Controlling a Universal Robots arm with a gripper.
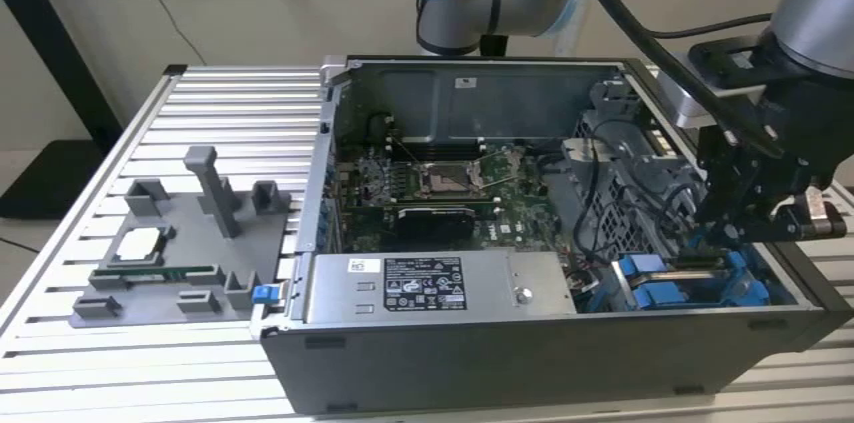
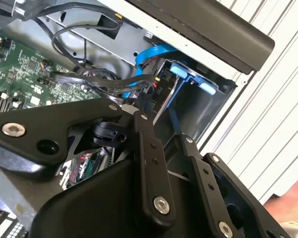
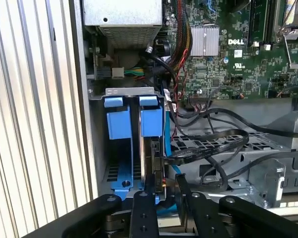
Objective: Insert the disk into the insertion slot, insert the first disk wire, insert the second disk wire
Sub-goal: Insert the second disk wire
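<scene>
While the tool (image 1: 747, 228) is held low over the blue corner of the open computer case (image 1: 534, 363), the work looks partly done. In the exterior view, the case is seen lying open on the ribbed table (image 1: 80, 343). The tool is set right above the insertion slot (image 1: 681, 283), at the exterior view's right. Blue plastic tabs are seen there. The grey power box (image 1: 427, 288) is beside the slot, and the green board (image 1: 441, 188) lies behind it.

In the second wrist view, the tool's black fingers (image 2: 151, 163) are seen pointing down at the slot (image 2: 188, 94). A dark plug and black wires (image 2: 89, 82) are seen near the slot's mouth. It cannot be told whether a wire is held.

In the first wrist view, the fingers (image 3: 141, 210) are seen apart, with a thin edge between them. That edge is judged to be the disk (image 3: 150, 163), standing in the slot (image 3: 134, 119) between two blue tabs. So the disk seems to be partly or fully in. It cannot be told for sure if the tool has hold of it. No wire is seen plugged in, so both wire steps are judged to be left.
</scene>
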